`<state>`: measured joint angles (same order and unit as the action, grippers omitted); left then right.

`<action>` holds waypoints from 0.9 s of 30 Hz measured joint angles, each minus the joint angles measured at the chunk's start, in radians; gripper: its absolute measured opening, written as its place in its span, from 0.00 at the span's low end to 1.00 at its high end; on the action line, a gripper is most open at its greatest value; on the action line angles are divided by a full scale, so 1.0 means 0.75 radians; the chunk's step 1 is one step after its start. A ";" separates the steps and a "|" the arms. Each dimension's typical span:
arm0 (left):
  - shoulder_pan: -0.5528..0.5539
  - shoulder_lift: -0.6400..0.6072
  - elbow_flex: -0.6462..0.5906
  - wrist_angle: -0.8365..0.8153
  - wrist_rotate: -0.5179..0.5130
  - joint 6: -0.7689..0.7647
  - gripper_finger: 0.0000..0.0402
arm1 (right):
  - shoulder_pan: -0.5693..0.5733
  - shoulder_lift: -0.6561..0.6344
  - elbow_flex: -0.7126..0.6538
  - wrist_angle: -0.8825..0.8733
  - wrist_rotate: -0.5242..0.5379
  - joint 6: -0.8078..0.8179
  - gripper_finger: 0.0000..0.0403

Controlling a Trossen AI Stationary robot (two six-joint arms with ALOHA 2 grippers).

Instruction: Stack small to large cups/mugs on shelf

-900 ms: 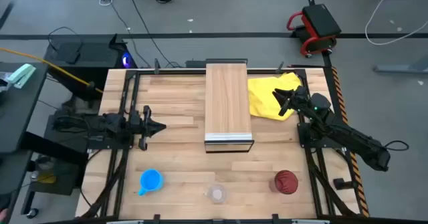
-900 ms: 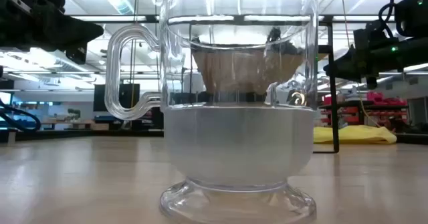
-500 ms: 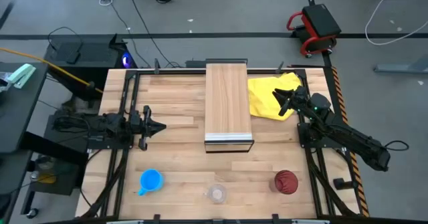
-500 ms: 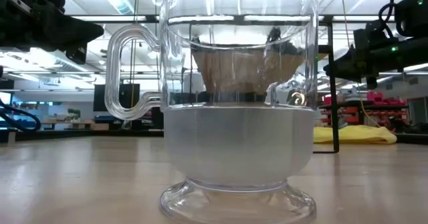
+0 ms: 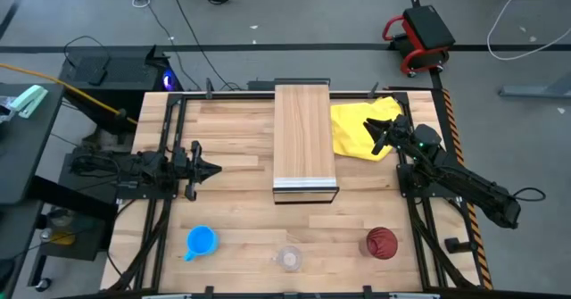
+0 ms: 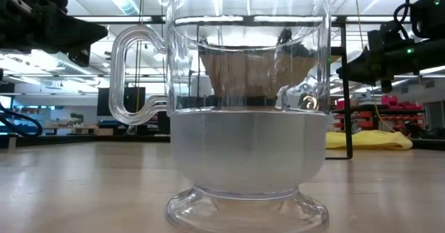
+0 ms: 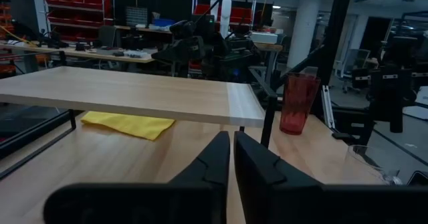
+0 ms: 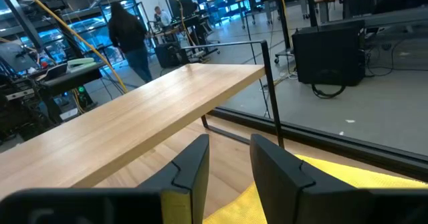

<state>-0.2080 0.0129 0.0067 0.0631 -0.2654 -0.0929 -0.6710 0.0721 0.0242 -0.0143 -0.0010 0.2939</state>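
Observation:
The shelf (image 5: 303,138) is a light-wood board on a dark frame, standing mid-table. Three cups stand on their bases along the near edge: the blue mug (image 5: 202,242) to the left, the small clear glass cup (image 5: 288,259) in the middle, the dark red tumbler (image 5: 381,243) to the right. The glass cup (image 6: 247,101) fills the low view. My left gripper (image 5: 219,168) hovers left of the shelf, shut and pointing toward it. My right gripper (image 5: 375,137) hovers right of the shelf above the yellow cloth, open. In the left wrist view the shelf (image 7: 134,93) and the tumbler (image 7: 297,103) lie ahead.
A crumpled yellow cloth (image 5: 361,125) lies right of the shelf, under my right gripper. Bare wood stretches between the shelf and the row of cups. Dark rails run along the table's left and right sides. A person (image 8: 130,33) stands far off in the room.

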 joint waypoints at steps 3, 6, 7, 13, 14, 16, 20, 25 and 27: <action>0.000 0.000 0.000 0.000 0.000 0.000 0.09 | 0.000 0.000 0.000 0.000 0.000 0.000 0.29; 0.000 0.000 0.000 0.000 0.000 0.000 0.09 | 0.000 0.000 0.000 0.000 0.000 0.000 0.29; 0.000 0.000 0.000 0.000 0.000 0.000 0.08 | 0.000 0.000 0.000 0.000 0.000 0.000 0.29; 0.000 0.000 -0.001 0.011 -0.002 -0.001 0.06 | 0.000 0.000 0.000 0.000 0.000 0.000 0.29; 0.000 0.000 -0.001 0.024 -0.003 -0.001 0.06 | 0.000 0.000 0.000 0.000 0.000 0.000 0.29; 0.000 0.000 -0.001 0.062 -0.004 -0.023 0.06 | 0.000 0.000 0.000 0.000 0.000 0.000 0.29; 0.000 0.000 -0.001 0.138 -0.003 -0.182 0.08 | 0.000 0.000 0.000 0.000 0.000 0.000 0.29; 0.000 0.000 -0.001 0.215 -0.002 -0.607 0.09 | 0.000 0.000 0.000 0.001 -0.001 0.000 0.29; 0.000 0.000 -0.001 0.231 -0.001 -0.733 0.09 | 0.000 0.000 0.000 0.000 0.000 0.000 0.29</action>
<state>-0.2081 0.0128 0.0063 0.2361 -0.2662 -0.6430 -0.6709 0.0723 0.0242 -0.0143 -0.0010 0.2938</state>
